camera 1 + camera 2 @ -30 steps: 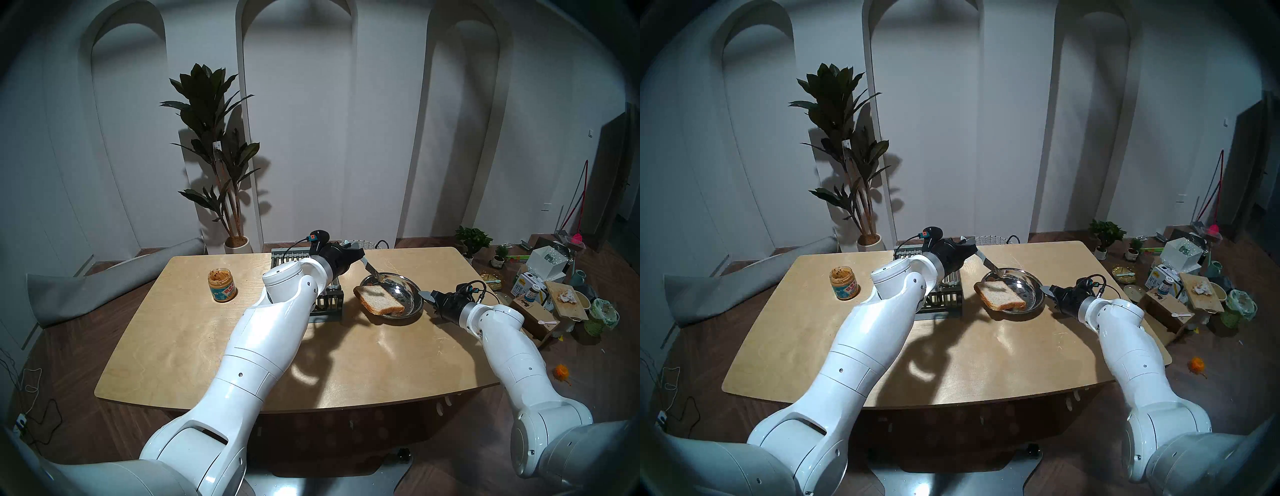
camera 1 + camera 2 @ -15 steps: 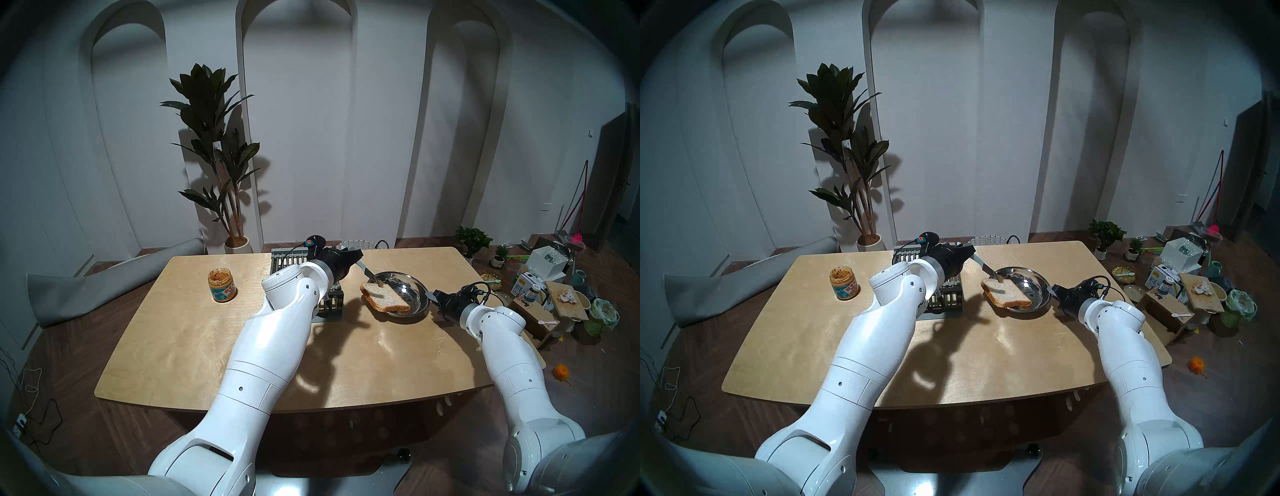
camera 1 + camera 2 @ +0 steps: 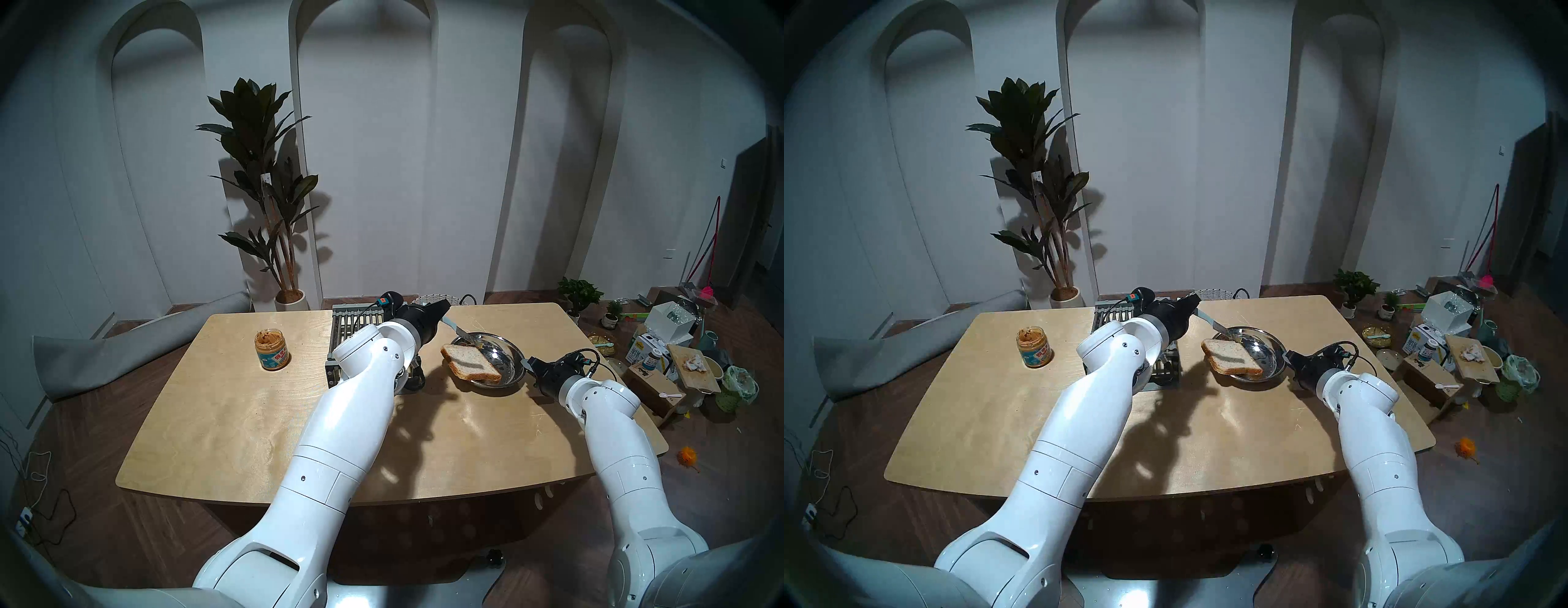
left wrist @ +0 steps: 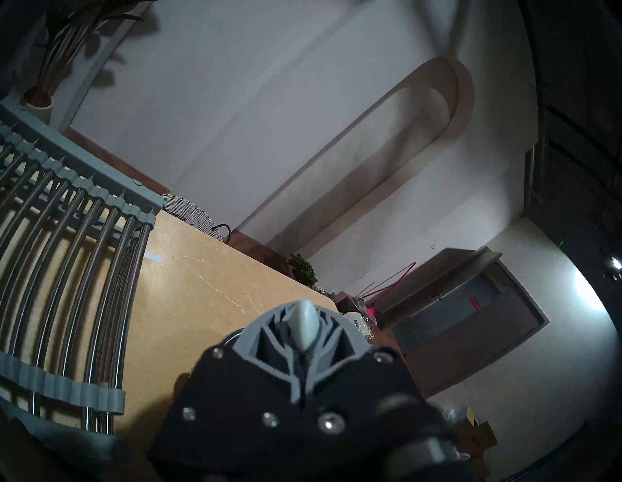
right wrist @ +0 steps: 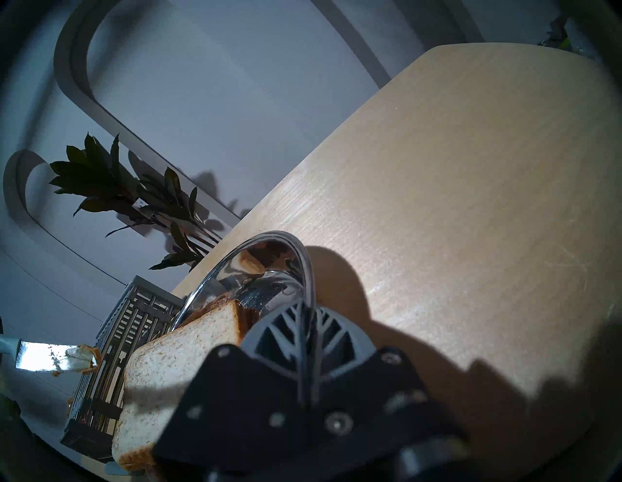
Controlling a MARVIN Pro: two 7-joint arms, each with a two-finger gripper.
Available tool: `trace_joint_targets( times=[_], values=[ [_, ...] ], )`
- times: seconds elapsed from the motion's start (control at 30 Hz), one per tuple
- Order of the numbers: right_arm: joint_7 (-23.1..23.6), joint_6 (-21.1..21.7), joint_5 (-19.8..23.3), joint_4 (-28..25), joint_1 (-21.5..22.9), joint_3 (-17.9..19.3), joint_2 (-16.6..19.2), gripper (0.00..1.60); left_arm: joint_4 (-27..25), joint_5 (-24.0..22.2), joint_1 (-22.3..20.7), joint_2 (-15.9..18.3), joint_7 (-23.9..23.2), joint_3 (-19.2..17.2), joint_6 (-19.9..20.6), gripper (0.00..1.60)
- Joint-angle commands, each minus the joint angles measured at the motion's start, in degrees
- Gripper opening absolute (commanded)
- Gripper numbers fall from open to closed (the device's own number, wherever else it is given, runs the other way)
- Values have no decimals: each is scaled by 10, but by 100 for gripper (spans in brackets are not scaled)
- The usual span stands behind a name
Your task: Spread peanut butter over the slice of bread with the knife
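The slice of bread [image 3: 471, 363] lies in a steel plate [image 3: 511, 350] and overhangs its left rim. My right gripper [image 3: 527, 364] is shut on the plate's right rim, as the right wrist view shows [image 5: 308, 314]. My left gripper [image 3: 443, 312] is shut on the pale blue handle of the knife [image 3: 460, 333]. The blade slants down over the plate's far edge, just above the bread's far corner. A dab of peanut butter [image 5: 88, 359] clings to the blade tip. The open peanut butter jar [image 3: 272, 349] stands far left on the table.
A grey slatted rack [image 3: 360, 322] sits under my left forearm, close to the plate's left. The wooden table [image 3: 254, 424] has a wicker basket [image 3: 437, 298] behind its far edge. Boxes and clutter [image 3: 662, 352] cover the floor at the right.
The knife tip came down onto the bread's far corner, then lifted off again. My right gripper shifted the plate and bread a little to the right. My left elbow swung right.
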Motion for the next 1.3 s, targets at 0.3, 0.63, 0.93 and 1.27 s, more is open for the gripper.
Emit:
trace_joint_targets(
  times=[0.3,0.63,0.93,1.27],
  values=[
    [-20,-17,0,-40,-13,-1,-16,0,9,-23,-17,-16,72,33,-78,0],
    [-21,-19,2,-37,-8,-5,-15,0,35,-37,-18,-16,76,50,-104,0],
    [-21,-22,4,-38,-9,-5,-15,0,55,-34,-22,-19,87,56,-130,0],
    [-18,-23,5,-38,-10,-4,-12,0,78,-35,-25,-21,96,57,-153,0]
  ],
)
